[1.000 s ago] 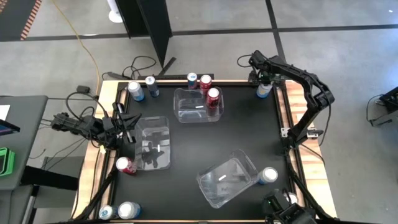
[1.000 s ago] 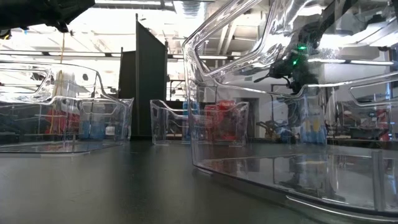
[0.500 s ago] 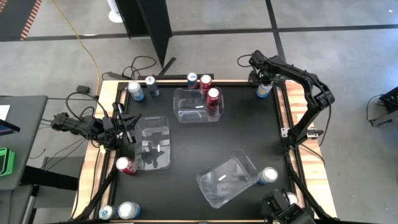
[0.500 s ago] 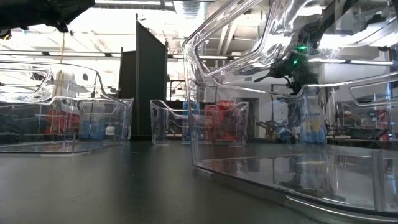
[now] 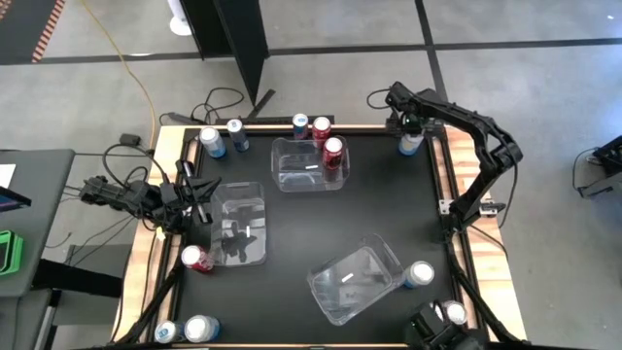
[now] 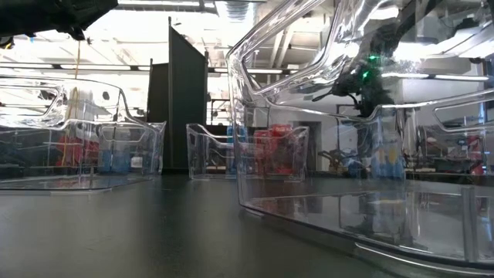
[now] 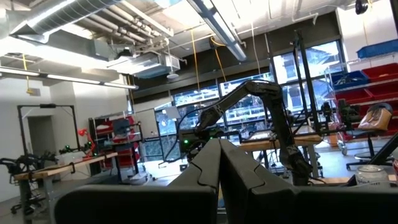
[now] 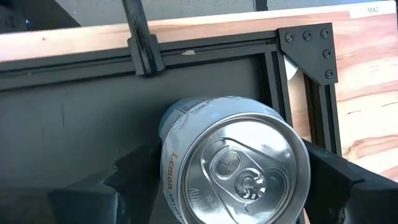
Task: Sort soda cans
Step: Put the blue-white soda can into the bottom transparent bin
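Right wrist view: the right claw (image 8: 233, 171) straddles a shiny cylindrical can (image 8: 233, 163), seemingly clamped.

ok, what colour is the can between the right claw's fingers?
Light blue-silver can with a silver top; right wrist view shows it best.

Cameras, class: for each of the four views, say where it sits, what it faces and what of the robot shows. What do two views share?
High: overhead, facing down on table, both arms.
Low: tabletop level, through clear bins towards the room.
Left wrist: behind shut left gripper, facing the room and right arm.
Right wrist: above light blue can, fingers flanking it.
Shared: that can, also in high.
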